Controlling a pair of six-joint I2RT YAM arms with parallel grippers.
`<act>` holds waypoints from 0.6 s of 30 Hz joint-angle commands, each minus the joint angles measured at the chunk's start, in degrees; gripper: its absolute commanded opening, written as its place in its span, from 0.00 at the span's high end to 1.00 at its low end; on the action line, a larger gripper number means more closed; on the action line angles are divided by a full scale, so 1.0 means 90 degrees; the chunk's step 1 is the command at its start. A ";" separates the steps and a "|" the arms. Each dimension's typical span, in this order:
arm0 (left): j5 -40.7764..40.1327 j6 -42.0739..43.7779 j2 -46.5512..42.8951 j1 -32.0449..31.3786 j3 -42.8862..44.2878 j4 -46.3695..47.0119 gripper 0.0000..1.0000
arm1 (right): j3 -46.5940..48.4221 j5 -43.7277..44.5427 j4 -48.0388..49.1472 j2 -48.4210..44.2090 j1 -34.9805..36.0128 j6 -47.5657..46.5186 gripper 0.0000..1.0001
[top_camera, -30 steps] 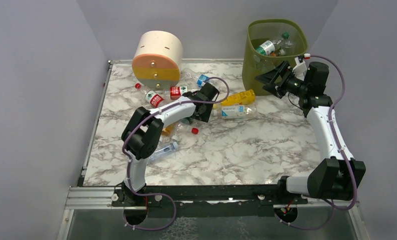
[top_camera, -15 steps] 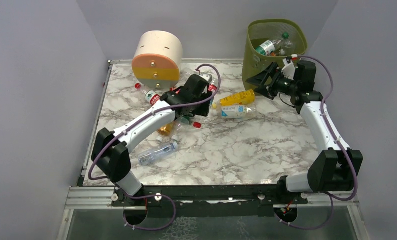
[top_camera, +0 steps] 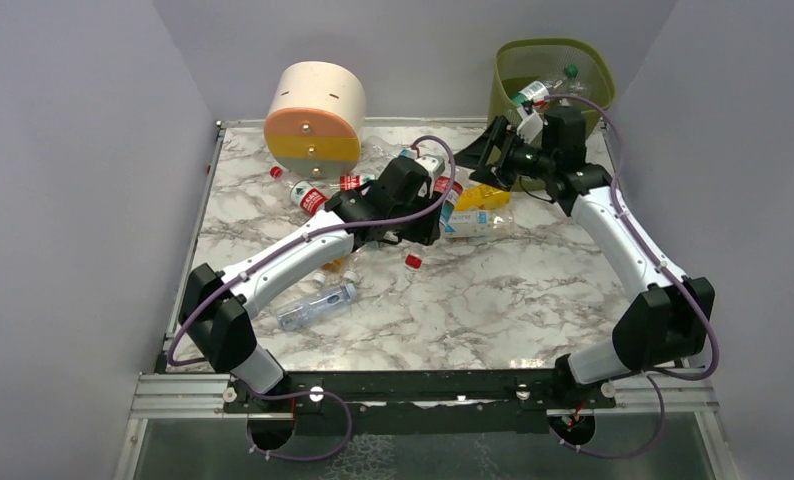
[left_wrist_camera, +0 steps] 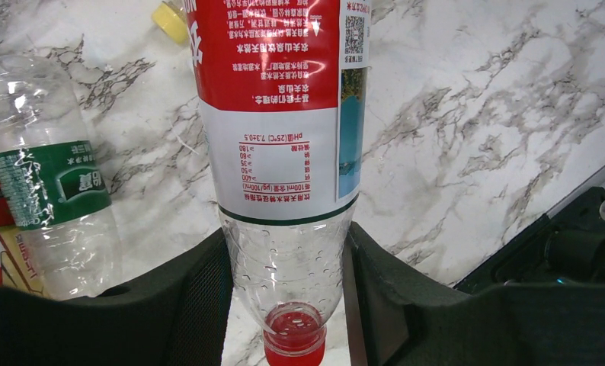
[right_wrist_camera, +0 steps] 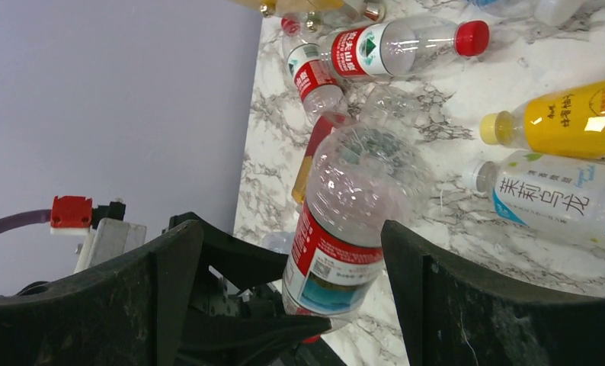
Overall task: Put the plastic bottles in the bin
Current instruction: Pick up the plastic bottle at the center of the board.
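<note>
**Left arm carries a bottle; right arm swung in beside it**

Since the earlier frame, the left arm has moved slightly to the right, still over the pile by the drawer box (top_camera: 313, 108). The right arm has swung left from the front of the bin (top_camera: 518, 52).

1. The left gripper (left_wrist_camera: 288, 267) is clamped on the neck of a red-labelled bottle (left_wrist_camera: 276, 91), with the red cap toward the wrist. From above, you see the bottle raised over the table (top_camera: 533, 290), near its middle. The far end of the bottle is cut off in the left wrist view.
2. The right gripper (top_camera: 485, 158) stands wide and holds nothing. In its wrist view the red-labelled bottle shows between the fingers (right_wrist_camera: 166, 267). You cannot tell whether it is level with them.
3. A yellow bottle (right_wrist_camera: 581, 122) and a white-labelled bottle (right_wrist_camera: 562, 194) lie side by side on the table, below the right gripper.
4. A green-labelled bottle (left_wrist_camera: 48, 198) lies beside the left gripper. A clear bottle (top_camera: 316, 305) lies alone near the left arm.

The bin stands at the far right corner with at least two bottles inside. The right arm hides its front and lower wall. The left arm covers part of the pile, so you cannot count the bottles there.
</note>
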 commanded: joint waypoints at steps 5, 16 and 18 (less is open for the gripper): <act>0.0135 -0.0132 -0.0312 -0.0141 0.0271 0.0100 0.57 | 0.0541 0.0760 -0.0869 0.0351 0.0522 -0.0356 0.10; 0.0128 -0.0119 -0.0496 -0.0173 0.0275 0.0098 0.57 | 0.0581 0.0938 -0.1128 0.0544 0.0895 -0.0436 0.09; 0.0092 -0.0119 -0.0532 -0.0174 0.0271 0.0093 0.57 | 0.0602 0.0960 -0.1203 0.0604 0.0933 -0.0457 0.09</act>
